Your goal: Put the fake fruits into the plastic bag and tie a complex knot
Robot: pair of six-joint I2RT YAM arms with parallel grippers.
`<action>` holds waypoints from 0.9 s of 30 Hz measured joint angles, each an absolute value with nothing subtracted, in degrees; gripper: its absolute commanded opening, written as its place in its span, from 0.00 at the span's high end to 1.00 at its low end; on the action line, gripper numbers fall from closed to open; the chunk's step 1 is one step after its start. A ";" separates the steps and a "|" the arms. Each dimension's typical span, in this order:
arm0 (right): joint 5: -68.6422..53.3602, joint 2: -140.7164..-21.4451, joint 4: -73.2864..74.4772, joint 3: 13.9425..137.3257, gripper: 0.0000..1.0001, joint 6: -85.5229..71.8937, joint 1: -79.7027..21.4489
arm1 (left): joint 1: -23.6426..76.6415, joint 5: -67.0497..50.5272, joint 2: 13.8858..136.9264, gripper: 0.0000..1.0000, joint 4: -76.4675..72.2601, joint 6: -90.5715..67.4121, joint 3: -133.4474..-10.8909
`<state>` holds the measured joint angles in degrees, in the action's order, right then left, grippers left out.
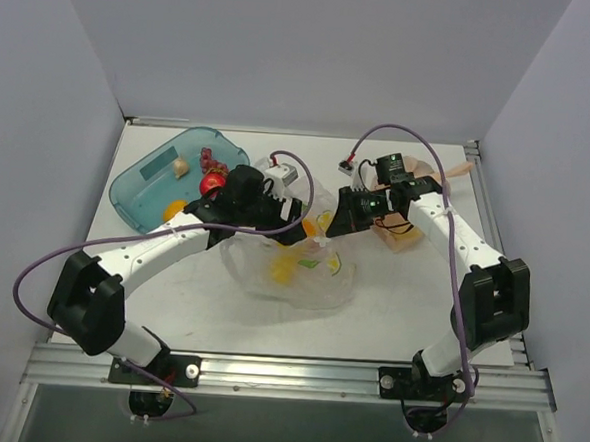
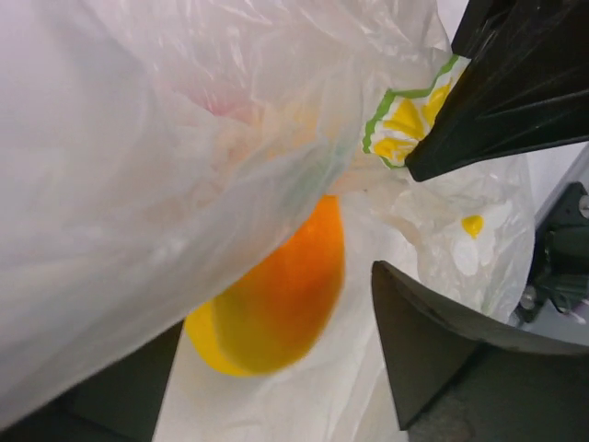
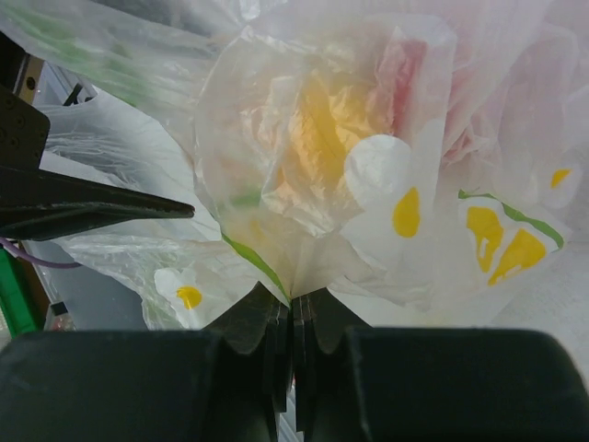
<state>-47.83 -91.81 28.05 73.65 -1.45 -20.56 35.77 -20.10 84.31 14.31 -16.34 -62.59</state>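
– Two fruits, one red and one orange, sit in the teal tray, with smaller bits beside them. More show through the plastic bag, which lies mid-table between the arms.

– Grippers?

– The right gripper is clamped on a gathered fold of the bag's film. The left gripper is spread wide with loose film between its fingers, gripping nothing.

– Risks?

– Judgement only. The film is thin, crinkly and slippery. A single pinch could slide out under a tug, and the mouth would flop closed. The left fingers are hard and pointed. Closing blind, they might catch two layers and seal the opening, or tear it.

– And the load?

– Smooth, glossy, rounded. The orange-yellow fruit by the left fingers is egg-shaped and half veiled by film. I cannot tell whether it is inside. It would likely roll if the bag tips. The yellow-and-white flower print muddles what is fruit. No knot yet.
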 measured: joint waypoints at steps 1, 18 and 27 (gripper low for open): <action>-48.25 -91.81 28.01 73.58 1.00 -1.48 -19.99 | 36.14 -18.61 84.53 0.02 13.91 -16.10 -63.18; -49.67 -91.81 27.24 70.83 1.00 -1.34 -18.31 | 21.02 -16.97 59.07 0.03 17.85 -7.20 -64.84; -47.29 -91.31 27.18 69.95 1.00 -1.41 -18.28 | 12.38 -4.43 74.91 0.03 18.02 -2.20 -69.19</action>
<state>-47.29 -91.31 27.18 69.95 -1.41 -18.28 12.38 -4.43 74.91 18.02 -2.20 -69.19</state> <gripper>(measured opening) 0.029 0.974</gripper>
